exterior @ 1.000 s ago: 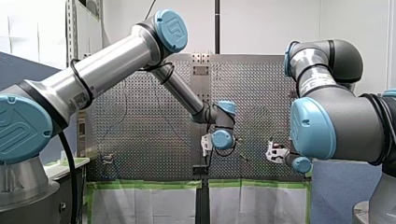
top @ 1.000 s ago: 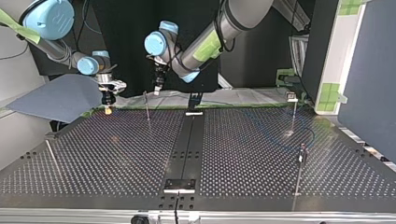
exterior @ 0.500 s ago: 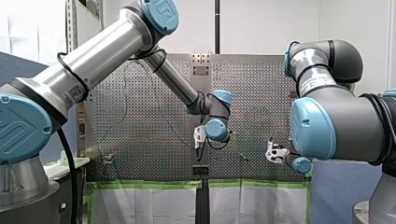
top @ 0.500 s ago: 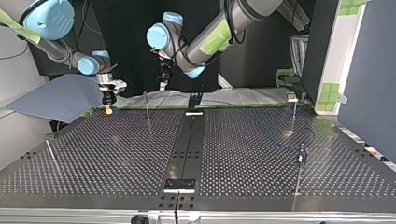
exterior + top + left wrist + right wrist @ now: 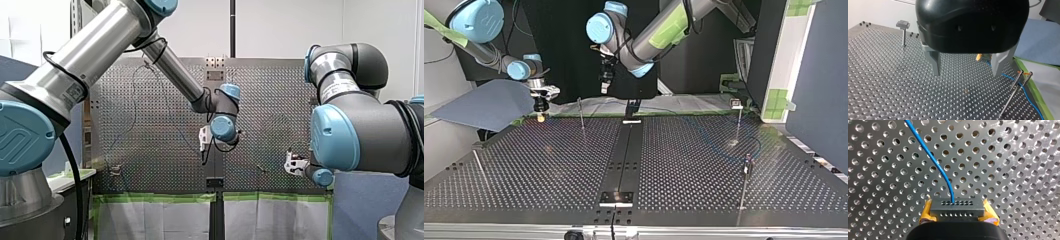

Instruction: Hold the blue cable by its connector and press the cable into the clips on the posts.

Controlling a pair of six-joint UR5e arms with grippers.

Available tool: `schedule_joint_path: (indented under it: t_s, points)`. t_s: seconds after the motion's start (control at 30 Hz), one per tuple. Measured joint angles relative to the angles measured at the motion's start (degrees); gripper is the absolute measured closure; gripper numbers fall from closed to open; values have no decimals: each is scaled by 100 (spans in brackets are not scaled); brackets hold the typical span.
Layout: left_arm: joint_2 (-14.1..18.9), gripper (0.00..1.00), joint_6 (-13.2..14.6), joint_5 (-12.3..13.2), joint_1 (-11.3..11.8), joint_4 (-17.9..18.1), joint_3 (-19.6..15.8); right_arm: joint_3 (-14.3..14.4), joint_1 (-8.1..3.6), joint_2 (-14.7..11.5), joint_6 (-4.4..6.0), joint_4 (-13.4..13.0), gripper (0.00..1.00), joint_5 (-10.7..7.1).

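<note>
The table [image 5: 524,165] is a big flat metal sheet full of little round holes. In the top view a black strip [image 5: 623,155] runs down its middle. A small black plate [image 5: 616,196] sits on the strip near the front edge.

Thin metal posts stand up from the table. The far left post [image 5: 581,114] is near the far edge, well left of the strip. The far right post [image 5: 738,120] and the near right post [image 5: 744,185] stand on the right side.

The blue cable [image 5: 1006,75] lies on the table. It runs close by a post with a forked top [image 5: 1015,86]. Green tape [image 5: 1034,88] runs along the table's edge there.
</note>
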Motion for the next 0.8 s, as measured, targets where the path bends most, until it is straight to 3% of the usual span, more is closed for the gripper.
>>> schedule_joint_path:
  t_s: [0.8]
  points:
    - [1219, 0, -37, -8, 32, 0, -1220, -1, 12, 23, 0, -8, 100, 0]
